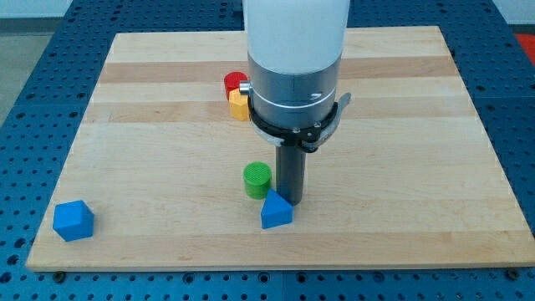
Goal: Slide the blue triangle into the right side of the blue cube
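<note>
- One arm [297,58] drops in from the view's top, a broad white and grey cylinder ringed by a black clamp, narrowing to the straight dark rod [290,171].
- The rod stands upright, and my tip [290,202] is down on the wooden board [401,167], right at the far right edge of the blue triangle [276,211]; tip and triangle look to be touching, though the exact contact is hard to make out.
- No fingers here to be open or closed, and nothing is gripped: the rod ends plain.
- The blue triangle sits near the middle of the board, towards the near edge, just in front of the rod.
- The blue cube [73,221] is way off at the near left corner of the board, well apart from the triangle, with bare wood between the two.
- A green cylinder [257,180] stands just left of the rod and just beyond the triangle, close to both; it lies beside that line to the cube, not on it.
- Farther back, a red cylinder [235,83] and a yellow block [240,104] sit pressed together, partly hidden behind the arm's body on its left side.
- Around the board, a blue perforated table [33,75] shows on all sides.
</note>
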Robot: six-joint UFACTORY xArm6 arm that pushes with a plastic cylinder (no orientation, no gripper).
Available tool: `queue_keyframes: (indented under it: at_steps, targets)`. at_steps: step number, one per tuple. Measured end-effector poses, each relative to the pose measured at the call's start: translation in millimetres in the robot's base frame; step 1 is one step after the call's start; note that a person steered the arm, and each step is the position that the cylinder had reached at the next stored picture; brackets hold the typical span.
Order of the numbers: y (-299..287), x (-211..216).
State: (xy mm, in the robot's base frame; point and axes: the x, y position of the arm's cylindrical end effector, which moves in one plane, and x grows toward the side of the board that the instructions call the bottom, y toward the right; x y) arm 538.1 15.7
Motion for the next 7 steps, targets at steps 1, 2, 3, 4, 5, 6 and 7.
queue_keyframes:
  at_steps: [1,2,3,4,5,6,7]
  targets:
    - [39,-8]
    - [74,7]
    - [62,26]
    - [13,26]
    - [-52,26]
    - [-121,26]
    - [-137,25]
